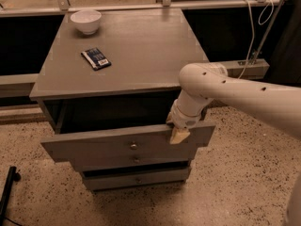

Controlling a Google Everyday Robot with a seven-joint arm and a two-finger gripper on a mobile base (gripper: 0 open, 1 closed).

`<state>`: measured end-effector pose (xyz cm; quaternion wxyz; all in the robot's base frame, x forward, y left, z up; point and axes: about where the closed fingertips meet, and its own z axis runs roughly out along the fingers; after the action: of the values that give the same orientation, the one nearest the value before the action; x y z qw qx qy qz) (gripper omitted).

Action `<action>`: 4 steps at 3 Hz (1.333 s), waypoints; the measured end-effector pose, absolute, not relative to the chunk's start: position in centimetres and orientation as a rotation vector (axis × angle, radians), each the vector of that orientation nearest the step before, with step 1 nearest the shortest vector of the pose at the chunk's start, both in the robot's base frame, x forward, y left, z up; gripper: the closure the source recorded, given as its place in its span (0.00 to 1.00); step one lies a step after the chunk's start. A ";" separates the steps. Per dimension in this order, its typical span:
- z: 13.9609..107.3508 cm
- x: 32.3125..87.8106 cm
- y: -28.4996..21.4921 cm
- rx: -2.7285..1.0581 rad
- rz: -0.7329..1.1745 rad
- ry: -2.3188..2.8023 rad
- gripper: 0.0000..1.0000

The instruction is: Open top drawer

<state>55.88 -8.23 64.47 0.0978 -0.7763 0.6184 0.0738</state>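
The top drawer (103, 147) is the widest grey front, with a small round metal knob (133, 146) at its centre. It stands pulled out from the grey cabinet (141, 55), leaving a dark gap behind its front. My gripper (179, 133) hangs from the white arm (235, 95) and rests at the top edge of this drawer front, right of the knob. Its tan tip lies against the front face.
Two narrower drawer fronts (136, 178) sit below the top one. On the cabinet top are a white bowl (85, 20) at the back left and a dark flat packet (96, 58). A cable (251, 36) hangs at the right. Speckled floor lies in front.
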 end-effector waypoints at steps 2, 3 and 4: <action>66.5 51.6 -8.7 -2.362 0.265 1.770 0.32; 69.5 47.5 -9.0 -2.388 0.288 1.653 0.08; 70.0 47.0 -9.2 -2.392 0.285 1.630 0.00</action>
<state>46.98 -9.19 69.96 0.1162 -0.8168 0.5566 0.0974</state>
